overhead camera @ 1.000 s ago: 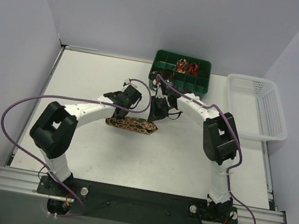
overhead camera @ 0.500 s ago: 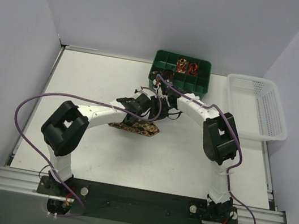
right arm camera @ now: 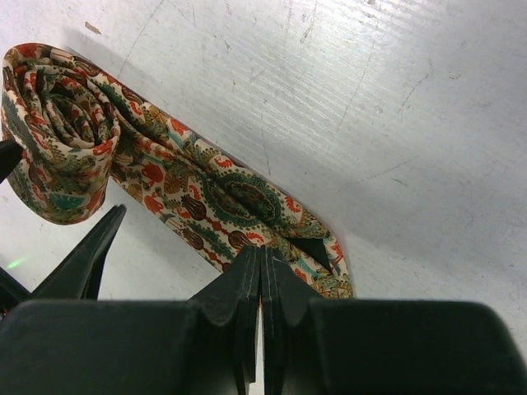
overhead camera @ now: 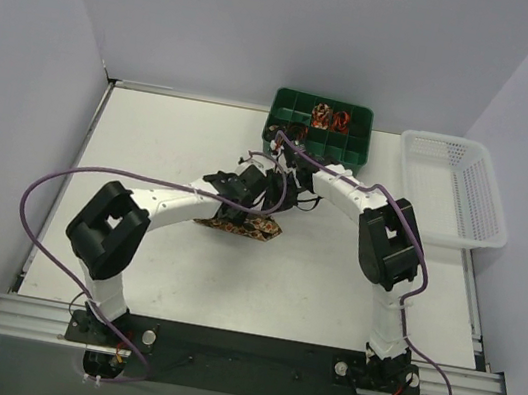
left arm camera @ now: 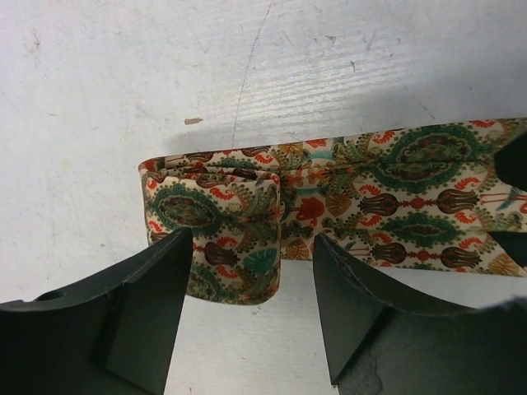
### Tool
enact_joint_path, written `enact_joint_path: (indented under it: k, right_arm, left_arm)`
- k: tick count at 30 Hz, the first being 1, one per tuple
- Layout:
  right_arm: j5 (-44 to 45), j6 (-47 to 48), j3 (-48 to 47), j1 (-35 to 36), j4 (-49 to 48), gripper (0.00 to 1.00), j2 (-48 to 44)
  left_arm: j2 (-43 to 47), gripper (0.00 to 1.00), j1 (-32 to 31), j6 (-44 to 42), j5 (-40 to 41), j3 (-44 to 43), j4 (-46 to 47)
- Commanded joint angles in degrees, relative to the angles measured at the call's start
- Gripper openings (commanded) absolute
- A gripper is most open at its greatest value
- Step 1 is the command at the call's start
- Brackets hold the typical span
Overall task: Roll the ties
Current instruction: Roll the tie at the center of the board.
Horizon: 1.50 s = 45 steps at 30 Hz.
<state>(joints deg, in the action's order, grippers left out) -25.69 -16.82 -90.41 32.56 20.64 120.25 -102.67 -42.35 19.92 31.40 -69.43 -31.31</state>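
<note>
One patterned tie (overhead camera: 244, 223) lies mid-table, its left end rolled into a small coil (left arm camera: 221, 234) and the rest a flat strip running right (left arm camera: 412, 197). My left gripper (left arm camera: 251, 288) is open, with its fingers (left arm camera: 156, 296) either side of the coil's near edge and low over the table. In the top view it is at the tie's left part (overhead camera: 241, 199). My right gripper (right arm camera: 261, 263) is shut, its tips resting on the strip near the pointed end (right arm camera: 325, 263). The coil (right arm camera: 58, 132) shows at upper left in the right wrist view. The right gripper also shows in the top view (overhead camera: 280, 195).
A green compartment tray (overhead camera: 290, 101) at the back holds rolled ties (overhead camera: 330, 117) in its upper cells. A white mesh basket (overhead camera: 453, 189) stands at the right. Purple cables (overhead camera: 53, 183) loop off both arms. Walls close in the table on three sides.
My left arm has moved right, toward the right gripper, and the visible tie has become shorter from its left end. The right arm has stayed put.
</note>
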Motion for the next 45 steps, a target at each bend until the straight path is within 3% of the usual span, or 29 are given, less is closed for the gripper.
enact_joint_path:
  k: [1, 8, 17, 22, 33, 45]
  right_arm:
    - [-0.58, -0.06, -2.04, 0.05, 1.33, 0.02, -1.59]
    - [-2.34, -0.67, -8.28, 4.26, 1.24, 0.02, -0.28]
    - [-5.51, -1.81, -18.65, 10.24, 1.33, 0.02, 5.08]
    - [-5.95, -1.81, -19.28, 11.21, 1.42, 0.02, 7.98]
    - [-2.78, -1.02, -14.97, 10.51, 1.24, 0.01, 10.36]
    - [-2.17, -1.02, -8.73, 8.66, -0.25, 0.01, 8.51]
  left_arm:
    - [8.01, 0.70, 0.51, 1.08, -1.60, 1.22, 4.76]
    - [16.35, 0.73, 7.53, 1.78, -10.55, 4.91, 8.36]
    - [23.65, 0.76, 27.13, 7.22, -35.77, 19.13, 19.07]
    - [23.93, 0.77, 35.82, 10.66, -47.46, 24.95, 26.81]
    - [21.38, 0.78, 37.51, 10.93, -51.17, 27.15, 30.43]
    - [14.35, 0.78, 36.81, 12.59, -58.73, 29.79, 42.55]
